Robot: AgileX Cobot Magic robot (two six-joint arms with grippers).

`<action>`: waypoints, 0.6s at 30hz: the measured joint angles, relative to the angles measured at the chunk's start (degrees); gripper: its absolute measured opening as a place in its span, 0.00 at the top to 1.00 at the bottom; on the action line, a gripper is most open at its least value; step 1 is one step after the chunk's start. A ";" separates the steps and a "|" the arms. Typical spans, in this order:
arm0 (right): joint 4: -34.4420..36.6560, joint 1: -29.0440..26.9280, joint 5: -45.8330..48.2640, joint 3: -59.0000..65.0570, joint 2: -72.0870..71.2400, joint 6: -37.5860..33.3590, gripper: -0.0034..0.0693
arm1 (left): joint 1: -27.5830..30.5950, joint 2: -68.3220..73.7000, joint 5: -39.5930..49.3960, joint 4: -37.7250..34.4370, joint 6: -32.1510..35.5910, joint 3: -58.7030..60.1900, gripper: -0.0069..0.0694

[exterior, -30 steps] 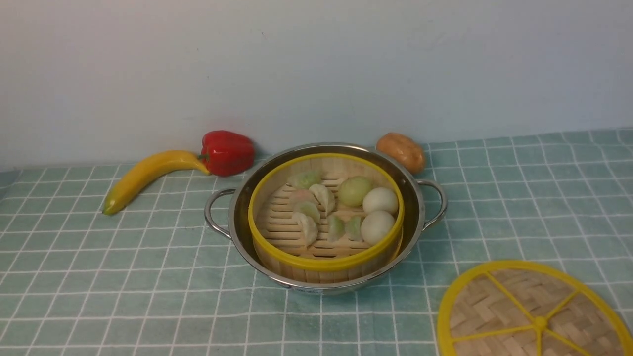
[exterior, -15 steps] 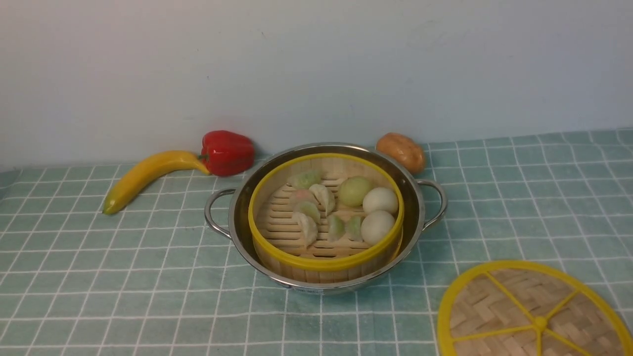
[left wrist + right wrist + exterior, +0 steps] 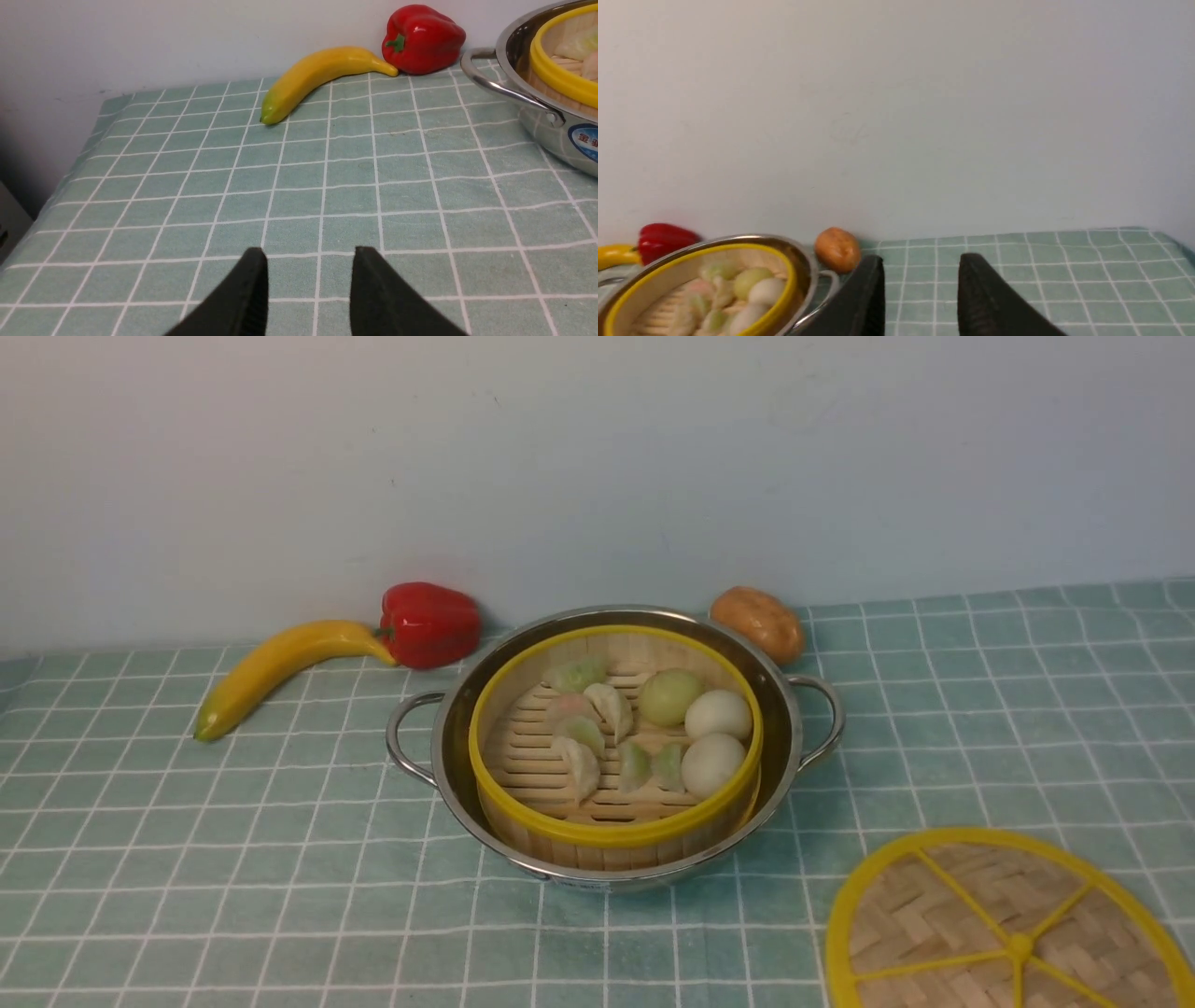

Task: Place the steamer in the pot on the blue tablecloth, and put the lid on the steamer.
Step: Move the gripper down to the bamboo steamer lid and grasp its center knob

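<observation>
Black left pincer (image 3: 309,253) and right pincer (image 3: 922,257) hover over the pale teal grid-patterned tablecloth (image 3: 233,859), jaws parted and empty. Near right, the flat woven-bamboo lid with yellow rim (image 3: 1008,933) lies on the cloth, apart from the pot. At centre, the round bamboo steamer with yellow rim bands (image 3: 616,835) sits inside the shiny steel two-handled pot (image 3: 787,709). Farthest, by the wall, lie a yellow banana (image 3: 280,663), red bell pepper (image 3: 429,623) and brown potato (image 3: 758,621).

A: We see the pot (image 3: 780,709) as polished metal, mirror-glossy. And the steamer (image 3: 616,833)?
B: We see pale, matt bamboo slats, with smooth yellow bands. The lid (image 3: 943,915) is rough woven bamboo; the blue tablecloth (image 3: 233,821) is matt cloth.
</observation>
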 joint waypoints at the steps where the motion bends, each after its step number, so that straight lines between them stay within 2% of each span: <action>1: 0.66 0.00 1.39 -1.13 0.16 0.12 0.62 | 0.00 0.00 0.00 0.00 0.00 0.00 0.59; 5: 6.76 0.00 4.48 -5.37 0.43 0.62 0.62 | 0.00 0.00 0.00 0.00 0.05 0.00 0.59; 7: 12.05 0.00 9.31 -6.81 0.58 -0.74 0.62 | 0.00 0.00 0.00 0.00 0.05 0.00 0.59; 9: 14.18 0.00 16.16 -8.27 1.56 -3.06 0.62 | 0.00 0.00 0.00 0.00 0.05 0.00 0.59; 12: 15.07 0.00 23.59 -10.91 6.10 -7.86 0.62 | 0.00 0.00 0.00 0.00 0.05 0.00 0.59; 18: 15.70 0.88 25.03 -13.44 21.64 -14.59 0.62 | 0.00 0.00 0.00 0.00 0.05 0.00 0.59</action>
